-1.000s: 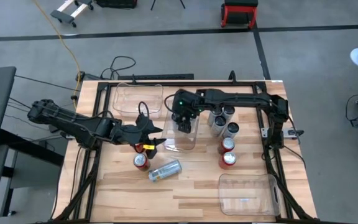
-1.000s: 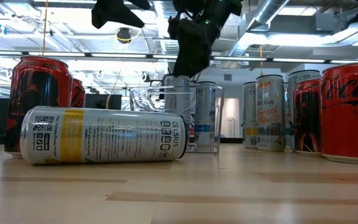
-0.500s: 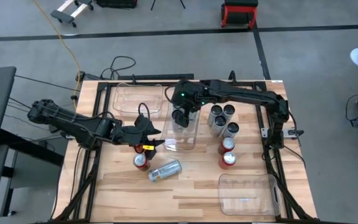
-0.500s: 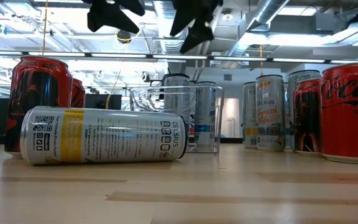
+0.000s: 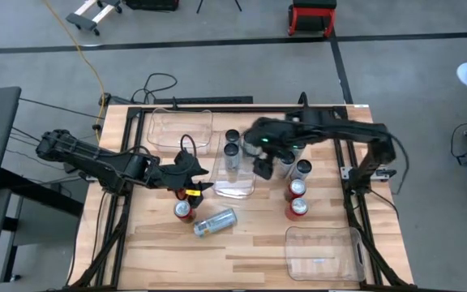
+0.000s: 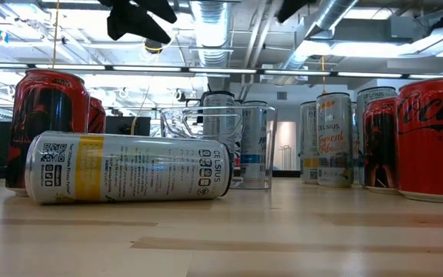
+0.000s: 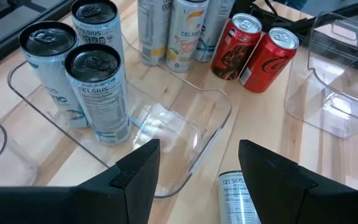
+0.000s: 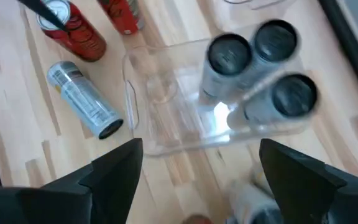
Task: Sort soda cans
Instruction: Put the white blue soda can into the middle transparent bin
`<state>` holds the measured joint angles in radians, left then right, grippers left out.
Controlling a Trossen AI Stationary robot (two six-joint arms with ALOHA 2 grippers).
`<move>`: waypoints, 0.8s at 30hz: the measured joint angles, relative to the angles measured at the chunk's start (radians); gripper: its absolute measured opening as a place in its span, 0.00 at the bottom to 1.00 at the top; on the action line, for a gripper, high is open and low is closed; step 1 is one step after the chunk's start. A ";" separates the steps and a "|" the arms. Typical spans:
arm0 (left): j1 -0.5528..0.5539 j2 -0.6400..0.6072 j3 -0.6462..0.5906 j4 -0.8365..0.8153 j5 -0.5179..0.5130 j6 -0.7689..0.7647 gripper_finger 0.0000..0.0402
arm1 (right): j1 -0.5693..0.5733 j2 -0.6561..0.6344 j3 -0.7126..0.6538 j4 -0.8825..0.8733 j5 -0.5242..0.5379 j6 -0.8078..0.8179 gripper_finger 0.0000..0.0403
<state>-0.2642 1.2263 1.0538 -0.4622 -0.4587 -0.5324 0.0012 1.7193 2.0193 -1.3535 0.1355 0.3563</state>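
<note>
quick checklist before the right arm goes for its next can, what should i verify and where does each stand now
1. Right gripper empty and open: ok; the wrist view shows its fingers spread with nothing between them.
2. Right gripper clear of the middle bin: ok; it hangs between the bin and the grey can cluster.
3. Cans in the middle bin upright: ok; the left wrist view shows three standing inside, and the right wrist view shows three dark tops there.
4. Left gripper out of the way: ok; it hangs open near the left red cans.
5. Lying silver can: not ok; it is on its side.
6. Right red cans upright: ok.
</note>
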 joint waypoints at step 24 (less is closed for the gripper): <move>-0.005 0.002 0.000 0.005 -0.001 0.055 0.53 | 0.289 -0.423 -0.561 -0.217 0.251 0.742 0.74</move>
<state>-0.2687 1.2285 1.0534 -0.4572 -0.4595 -0.4770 0.2903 1.2959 1.4582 -1.5705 0.3869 1.0979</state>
